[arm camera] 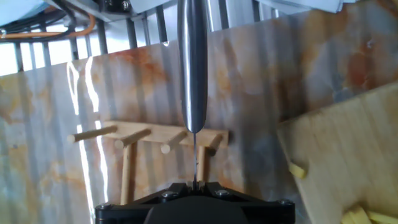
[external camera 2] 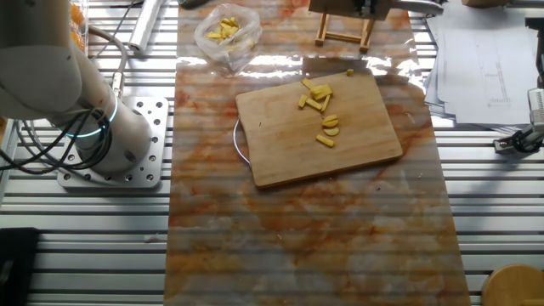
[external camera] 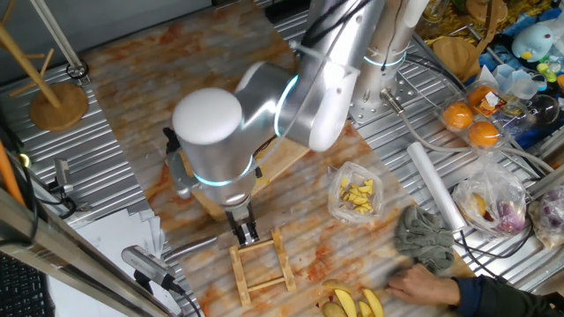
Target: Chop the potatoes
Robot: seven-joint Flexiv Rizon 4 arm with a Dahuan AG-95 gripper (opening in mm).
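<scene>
- Nearest in the hand view: we see the end effector [arm camera: 194, 186] closed on a knife [arm camera: 192, 68], its steel blade running straight out from the fingers, edge-on to the lens.
- Below the knife lies a small wooden rack [arm camera: 149, 140] with pegs, flat on the marbled mat [arm camera: 74, 106].
- To the right of the rack, the cutting board [external camera 2: 319, 127] begins; its corner shows with a few yellow bits near the edge.
- The potatoes [external camera 2: 321, 109], cut into short yellow sticks and chunks, sit on the board's far half in the other fixed view, in a loose group; one small piece lies on the board, near its far edge.
- We note bare mat on the near side of the board, and a strip between board and rack.
- Further off: a clear bag of yellow chunks [external camera 2: 224, 32] near the mat's far corner, well apart from the board.
- Arm base [external camera 2: 110, 140] stands on the slatted bench [external camera 2: 76, 221], left of the mat.
- Papers [external camera 2: 484, 59] lie right of the mat; printing too small to read. We find no legible brand.
</scene>
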